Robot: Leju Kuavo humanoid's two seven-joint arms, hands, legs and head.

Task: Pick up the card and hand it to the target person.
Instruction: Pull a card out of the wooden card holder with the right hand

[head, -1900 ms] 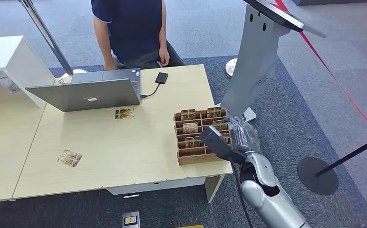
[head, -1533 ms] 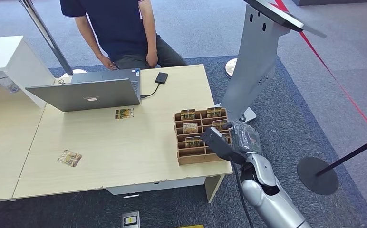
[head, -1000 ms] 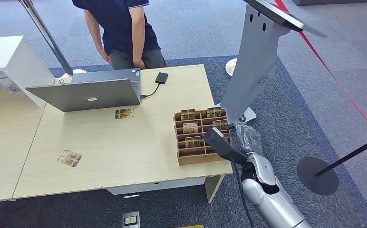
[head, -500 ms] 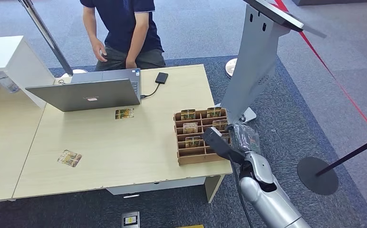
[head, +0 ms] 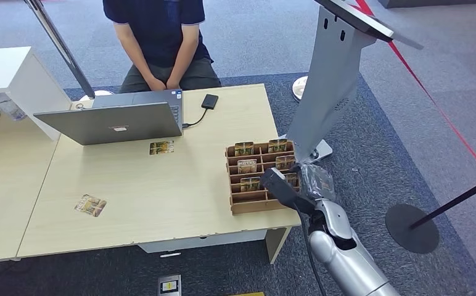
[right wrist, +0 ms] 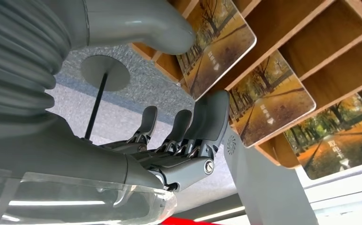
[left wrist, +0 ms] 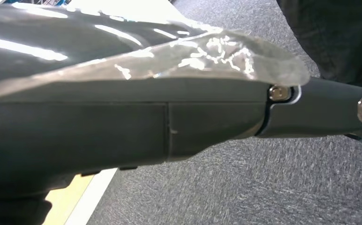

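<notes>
A wooden rack near the table's right front corner holds several upright cards with an autumn-tree picture. My right hand is at the rack's right side. In the right wrist view its thumb presses one edge of a card that stands in its slot, and a dark finger touches the opposite edge, so the card is pinched. Two more cards stand in neighbouring slots. The person in a dark shirt sits behind the table's far edge, hands clasped. My left hand hangs over carpet with a finger straight, holding nothing.
An open grey laptop stands at the back of the table, with a black box wired to it. Two loose cards lie flat on the tabletop. A grey kiosk stand and a barrier post base stand to my right.
The person shifted about behind the laptop and now sits facing it with hands together. My right hand has slid a little toward the rack's front, staying at the cards.
</notes>
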